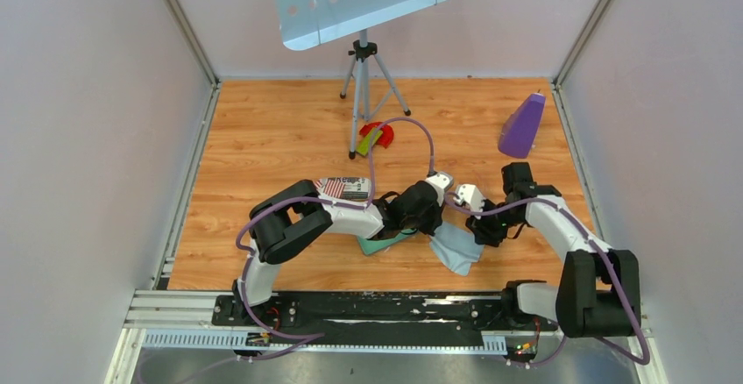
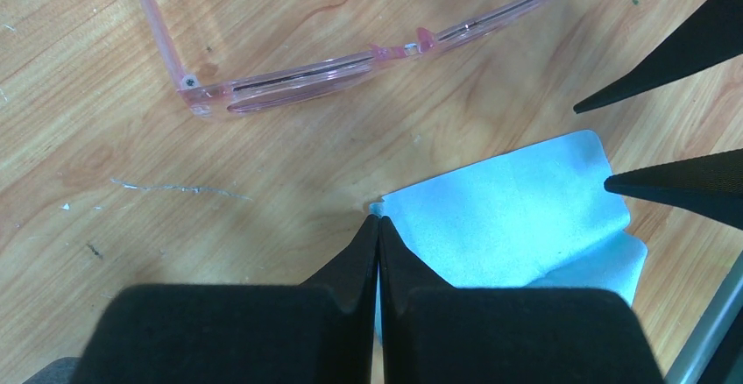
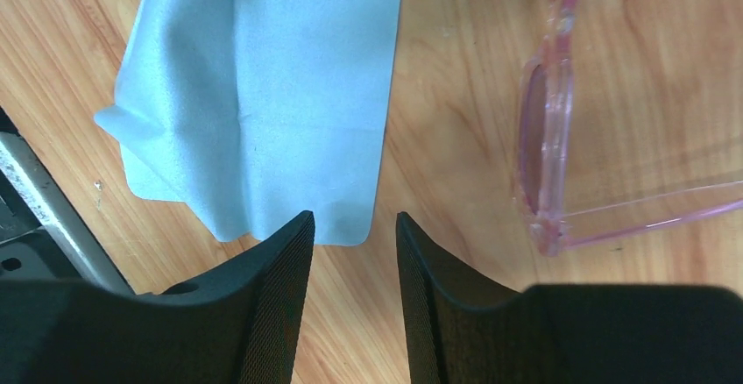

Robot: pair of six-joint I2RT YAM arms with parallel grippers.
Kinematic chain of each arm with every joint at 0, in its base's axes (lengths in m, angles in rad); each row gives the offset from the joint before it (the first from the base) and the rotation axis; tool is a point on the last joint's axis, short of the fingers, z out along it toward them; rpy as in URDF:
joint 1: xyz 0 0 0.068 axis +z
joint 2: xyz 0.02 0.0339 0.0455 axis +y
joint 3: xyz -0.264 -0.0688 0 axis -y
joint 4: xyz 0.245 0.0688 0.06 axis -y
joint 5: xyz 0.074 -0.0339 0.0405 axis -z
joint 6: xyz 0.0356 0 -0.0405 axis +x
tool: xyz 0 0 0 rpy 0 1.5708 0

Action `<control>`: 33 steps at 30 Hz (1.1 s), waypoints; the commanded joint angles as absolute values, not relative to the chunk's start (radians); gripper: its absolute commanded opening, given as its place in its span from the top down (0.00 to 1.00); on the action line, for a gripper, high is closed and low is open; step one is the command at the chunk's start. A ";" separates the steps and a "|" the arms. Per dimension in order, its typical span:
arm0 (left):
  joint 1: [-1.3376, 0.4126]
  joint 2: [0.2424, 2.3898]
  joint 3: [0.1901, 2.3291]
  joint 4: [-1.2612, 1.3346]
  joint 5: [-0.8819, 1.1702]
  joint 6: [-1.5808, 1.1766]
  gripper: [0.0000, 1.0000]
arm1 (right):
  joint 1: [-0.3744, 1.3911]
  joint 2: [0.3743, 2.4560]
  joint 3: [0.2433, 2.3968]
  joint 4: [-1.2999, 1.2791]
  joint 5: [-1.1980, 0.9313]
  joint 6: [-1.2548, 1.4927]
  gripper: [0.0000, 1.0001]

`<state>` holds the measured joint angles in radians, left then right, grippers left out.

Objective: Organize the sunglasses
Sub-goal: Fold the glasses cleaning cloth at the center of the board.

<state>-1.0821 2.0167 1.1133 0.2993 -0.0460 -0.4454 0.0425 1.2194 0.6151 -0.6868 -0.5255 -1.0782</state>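
Observation:
The sunglasses point(image 2: 350, 73) are pale pink and see-through and lie on the wooden table with their arms unfolded; the right wrist view has them point(image 3: 543, 130) at the right. A light blue cloth point(image 2: 508, 217) lies flat just beside them. My left gripper point(image 2: 378, 219) is shut, with the cloth's near corner pinched at its fingertips. My right gripper point(image 3: 353, 222) stands open low over bare wood. Its left fingertip is at the edge of the cloth point(image 3: 263, 95) and nothing is between its fingers. From above, both grippers are at opposite sides of the cloth point(image 1: 457, 251).
A teal item point(image 1: 385, 244) lies under the left arm. A small printed box point(image 1: 343, 188) sits behind the left arm. A red and green object point(image 1: 375, 136), a tripod stand point(image 1: 361, 77) and a purple object point(image 1: 523, 125) stand farther back. The metal rail point(image 3: 44, 200) runs along the near edge.

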 commanded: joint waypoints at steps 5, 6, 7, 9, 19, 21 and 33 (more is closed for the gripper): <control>-1.077 2.020 1.085 0.286 -0.032 -0.450 1.00 | 0.027 1.203 0.632 -0.787 -0.556 -1.097 0.57; -1.078 2.019 1.085 0.287 -0.032 -0.451 1.00 | 0.027 1.205 0.623 -0.787 -0.551 -1.101 0.58; -1.078 2.019 1.085 0.287 -0.032 -0.450 1.00 | 0.028 1.205 0.616 -0.784 -0.545 -1.104 0.58; -1.077 2.016 1.084 0.287 -0.032 -0.450 1.00 | 0.027 1.209 0.603 -0.768 -0.529 -1.102 0.59; -1.077 2.010 1.083 0.284 -0.035 -0.448 1.00 | 0.027 1.248 0.593 -0.688 -0.472 -1.076 0.60; -1.077 2.012 1.083 0.282 -0.034 -0.447 1.00 | 0.026 1.251 0.599 -0.681 -0.474 -1.070 0.60; -1.072 2.012 1.093 0.277 -0.032 -0.443 1.00 | 0.028 1.246 0.528 -0.638 -0.408 -1.113 0.64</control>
